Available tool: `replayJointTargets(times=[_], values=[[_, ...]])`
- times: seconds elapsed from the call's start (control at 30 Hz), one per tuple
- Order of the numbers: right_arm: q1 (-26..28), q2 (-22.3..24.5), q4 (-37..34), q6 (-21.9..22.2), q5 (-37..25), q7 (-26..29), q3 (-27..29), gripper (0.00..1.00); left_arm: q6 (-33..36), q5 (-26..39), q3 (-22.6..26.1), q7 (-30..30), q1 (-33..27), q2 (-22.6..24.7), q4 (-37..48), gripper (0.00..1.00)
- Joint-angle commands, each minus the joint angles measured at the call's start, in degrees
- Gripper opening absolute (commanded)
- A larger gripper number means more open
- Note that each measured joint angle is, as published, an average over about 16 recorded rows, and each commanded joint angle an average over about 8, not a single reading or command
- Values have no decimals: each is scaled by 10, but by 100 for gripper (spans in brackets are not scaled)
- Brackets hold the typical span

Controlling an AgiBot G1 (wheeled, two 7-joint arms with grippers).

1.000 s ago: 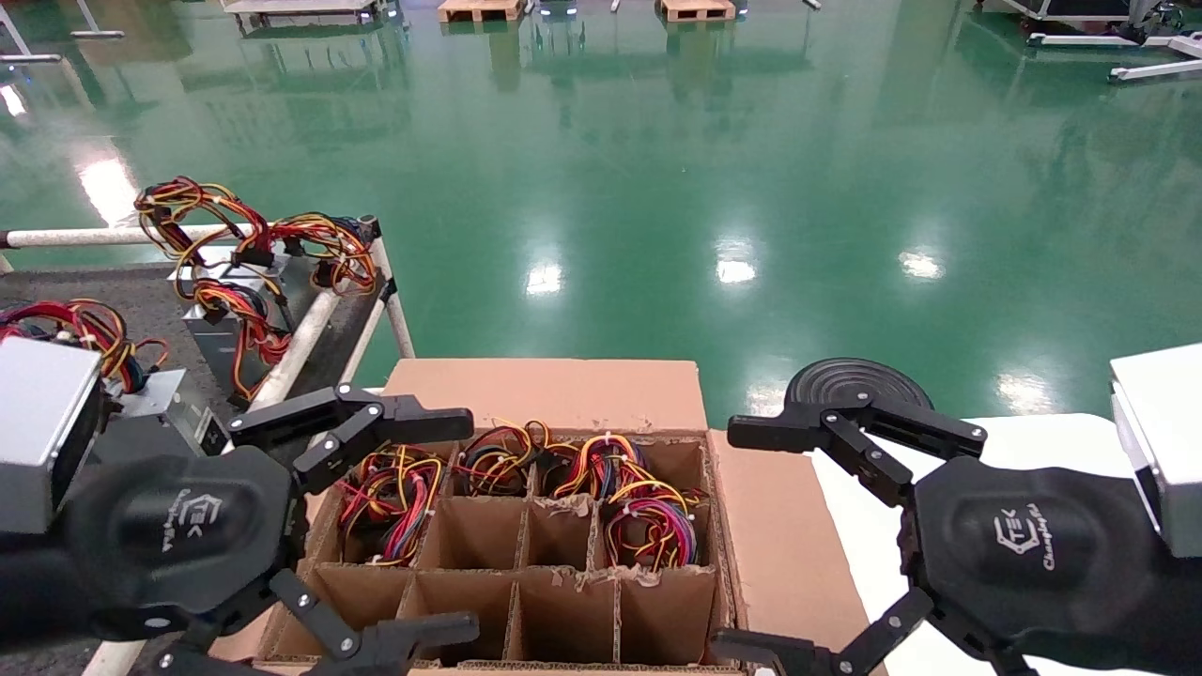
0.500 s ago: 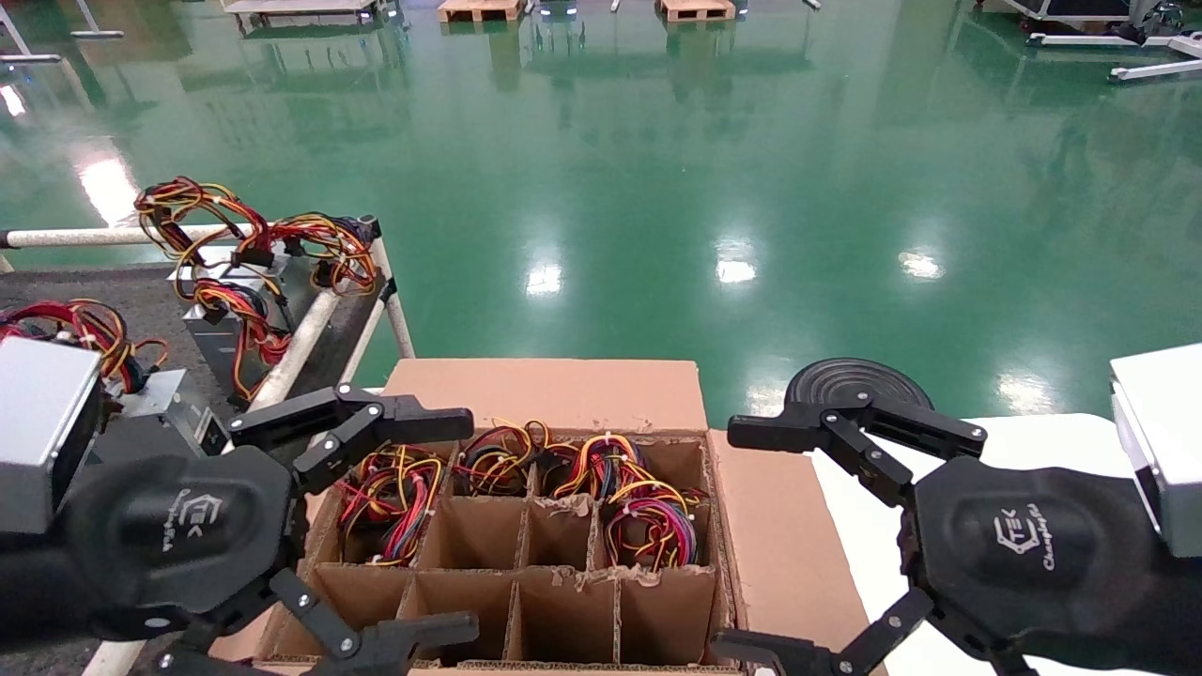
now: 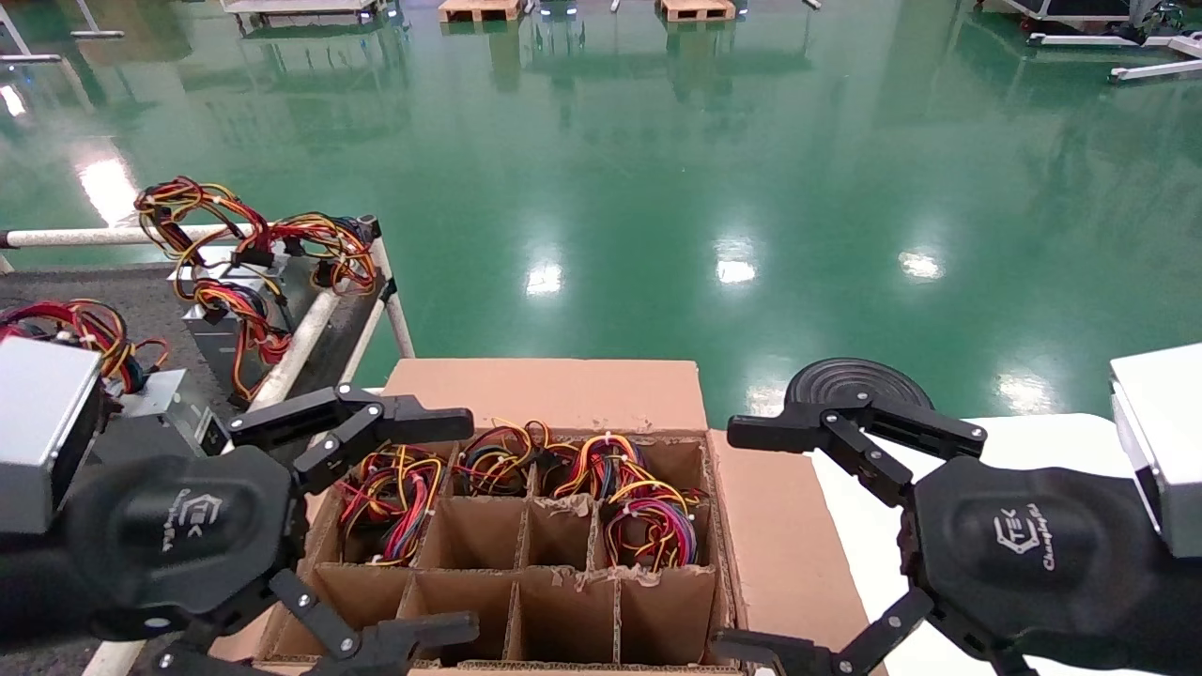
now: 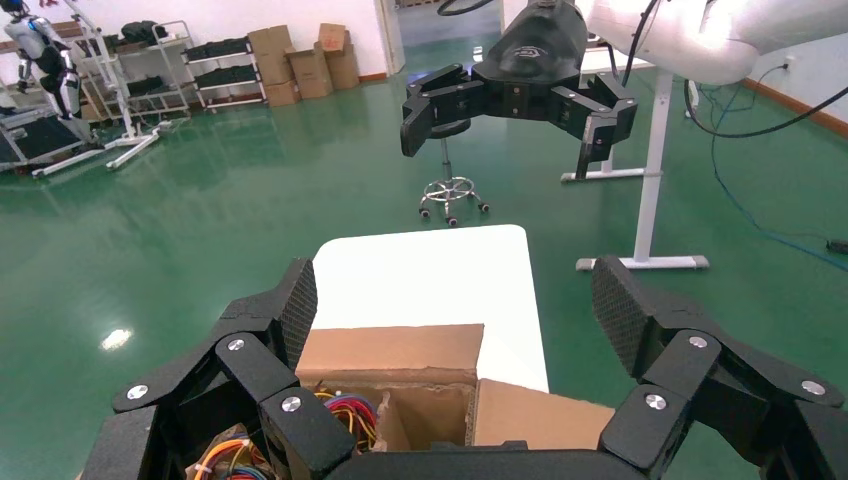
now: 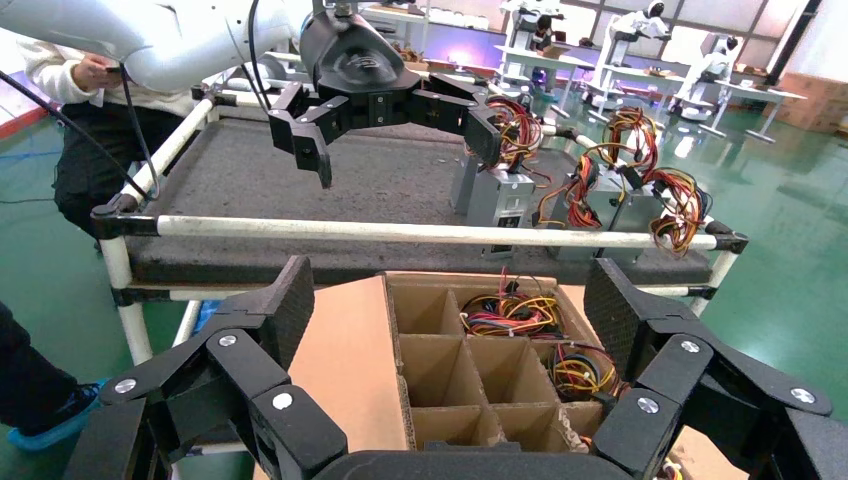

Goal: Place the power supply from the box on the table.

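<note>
The brown cardboard box (image 3: 549,390) stands low in the middle of the head view, its divider cells open. Power supplies sit in the far cells, showing only as wire bundles (image 3: 390,498), (image 3: 648,526); the near cells look empty. My left gripper (image 3: 462,526) hovers open over the box's left edge, nothing between its fingers. My right gripper (image 3: 731,541) hangs open above the box's right flap, also empty. The dark grey table (image 3: 141,300) with white rails lies to the left, carrying several power supplies (image 3: 225,329). The right wrist view looks down into the box (image 5: 470,370).
A white tabletop (image 3: 1033,441) lies under the box to the right, and a black round stool (image 3: 850,380) stands behind it. A person (image 5: 90,130) stands at the table's near end. Green floor stretches beyond.
</note>
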Motion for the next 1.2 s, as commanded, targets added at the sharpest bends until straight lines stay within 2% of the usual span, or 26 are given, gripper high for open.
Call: replayJointTargets(times=[0.03, 0.47, 0.8, 1.2], values=[[0, 0, 0, 0, 0, 0, 0, 0, 0, 0, 0, 0, 0, 0, 0, 100], [0, 0, 0, 0, 0, 0, 0, 0, -1, 3, 1, 0, 1, -2, 2, 100], [0, 0, 0, 0, 0, 0, 0, 0, -19, 26, 14, -4, 10, -25, 14, 100], [0, 0, 0, 0, 0, 0, 0, 0, -69, 79, 58, -65, 24, -57, 19, 100]])
